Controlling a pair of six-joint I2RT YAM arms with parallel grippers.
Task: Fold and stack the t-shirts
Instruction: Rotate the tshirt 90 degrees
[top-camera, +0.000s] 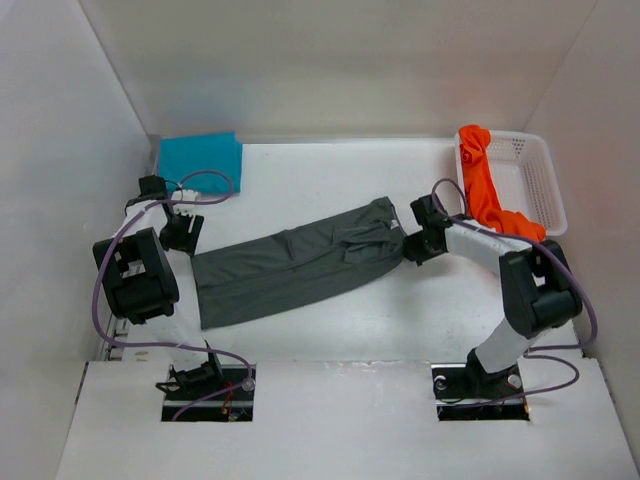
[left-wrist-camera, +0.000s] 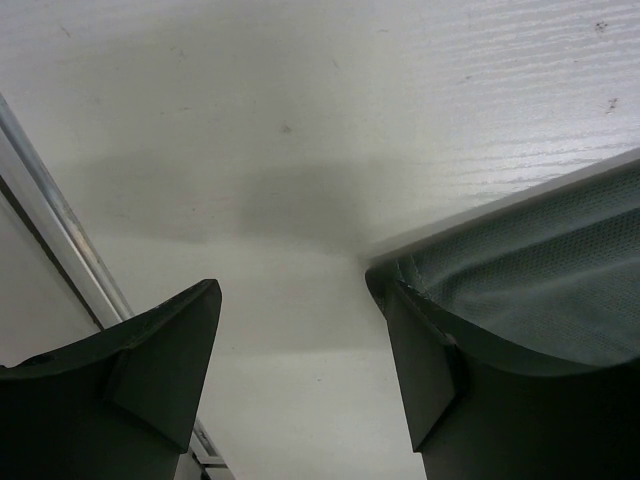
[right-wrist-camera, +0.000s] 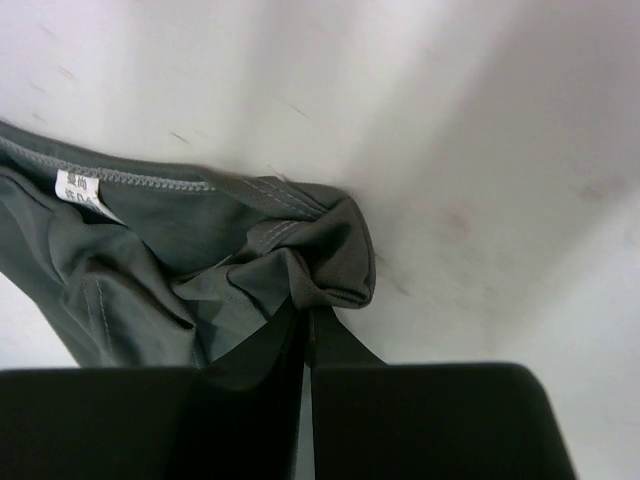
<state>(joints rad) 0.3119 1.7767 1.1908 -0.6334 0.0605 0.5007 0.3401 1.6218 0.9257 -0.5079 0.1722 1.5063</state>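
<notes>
Right, the top view gave the whole layout: the dark grey t-shirt (top-camera: 300, 262) lay stretched in a long band across the table (top-camera: 330, 180), one end at the left gripper (top-camera: 183, 232), the other at the right gripper (top-camera: 412, 245). Beyond the left fingers a folded teal t-shirt (top-camera: 200, 157) sat at the far edge. Out past the right arm, the orange t-shirt (top-camera: 482, 185) hung over the rim of the white basket (top-camera: 545, 190).

Closer in, the right wrist camera showed what the overhead could not: the fingers pressed together, pinching a bunched fold of grey cloth at their tips, with a small white label (right-wrist-camera: 78, 190) and a stitched hem just ahead of them.

The left wrist camera showed those fingers spread apart, bare table in the gap. The shirt's edge lay against one finger, and a metal rail (left-wrist-camera: 50, 220) ran just outside the other.

Open tabletop lay beyond both sets of fingertips, toward the far wall.
</notes>
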